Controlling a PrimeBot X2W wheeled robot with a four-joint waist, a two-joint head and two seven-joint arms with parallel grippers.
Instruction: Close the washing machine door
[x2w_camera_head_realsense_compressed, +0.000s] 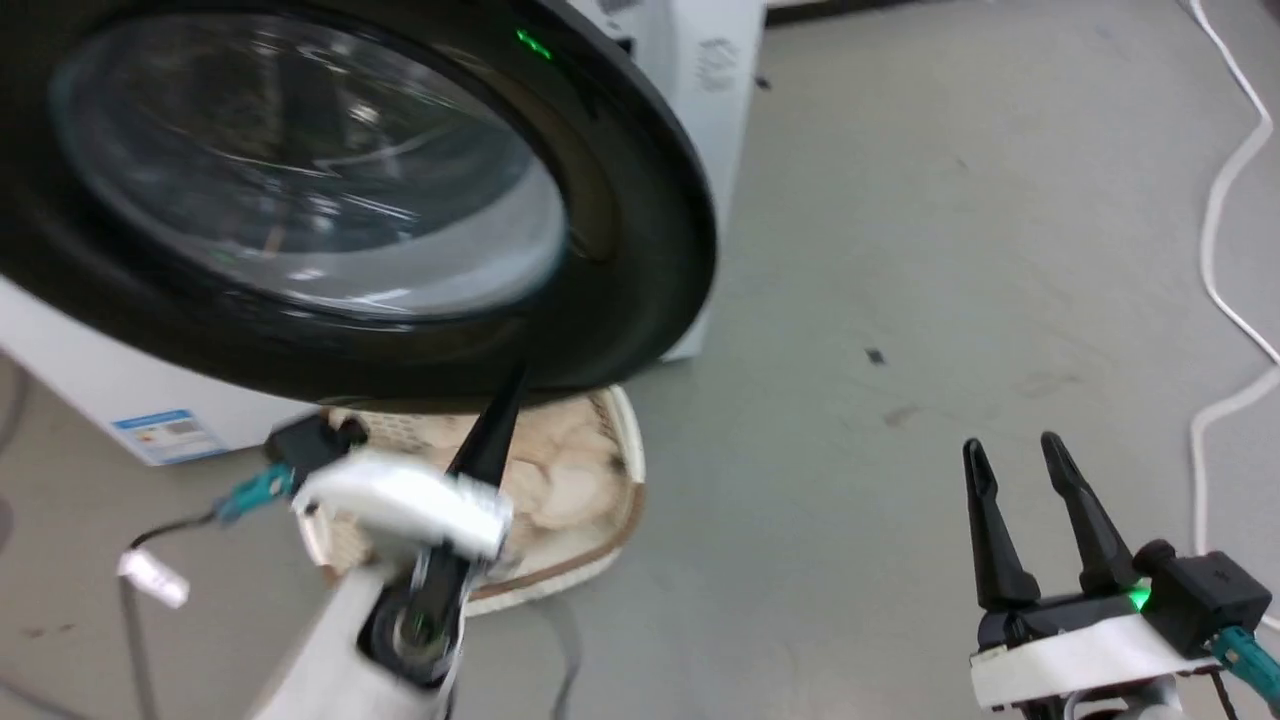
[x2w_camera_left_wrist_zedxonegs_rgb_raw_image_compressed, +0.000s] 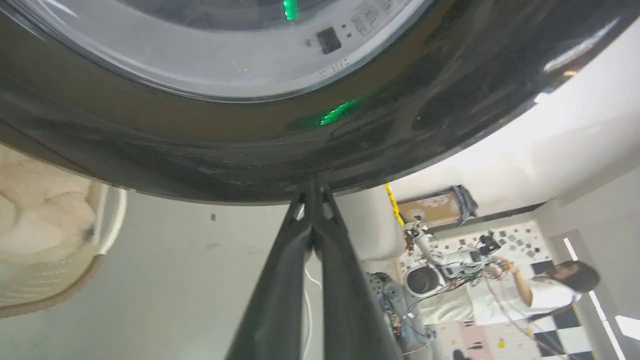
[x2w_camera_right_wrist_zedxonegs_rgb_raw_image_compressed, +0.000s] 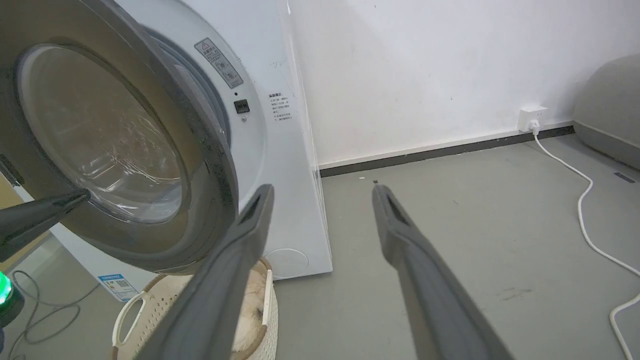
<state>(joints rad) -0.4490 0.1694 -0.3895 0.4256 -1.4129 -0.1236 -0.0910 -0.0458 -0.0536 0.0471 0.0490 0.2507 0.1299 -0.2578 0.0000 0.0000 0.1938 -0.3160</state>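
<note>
washing machine door (x2w_camera_head_realsense_compressed: 650, 230) ajar on washing machine (x2w_camera_right_wrist_zedxonegs_rgb_raw_image_compressed: 285, 165), left hand (x2w_camera_left_wrist_zedxonegs_rgb_raw_image_compressed: 312, 191) fingers pressed together, empty, tips against door's black rim, right hand (x2w_camera_head_realsense_compressed: 1012, 450) spread apart, empty, above floor (x2w_camera_head_realsense_compressed: 900, 220)

Saw a smooth grey floor (x2w_camera_head_realsense_compressed: 950, 220), evenly lit, flecked with a few small dark marks (x2w_camera_head_realsense_compressed: 876, 356). Found behind it a plain white wall (x2w_camera_right_wrist_zedxonegs_rgb_raw_image_compressed: 425, 65) with a dark skirting strip (x2w_camera_right_wrist_zedxonegs_rgb_raw_image_compressed: 440, 152) along its foot. Noted a white socket (x2w_camera_right_wrist_zedxonegs_rgb_raw_image_compressed: 531, 117) low on that wall, just above the skirting, and a white cable (x2w_camera_right_wrist_zedxonegs_rgb_raw_image_compressed: 582, 200) plugged into it, trailing in loose curves over the floor. Glimpsed a rounded grey bulk (x2w_camera_right_wrist_zedxonegs_rgb_raw_image_compressed: 610, 105) near the socket and, in the left wrist view, black-and-white chequered tiling (x2w_camera_left_wrist_zedxonegs_rgb_raw_image_compressed: 570, 337) far off.
</note>
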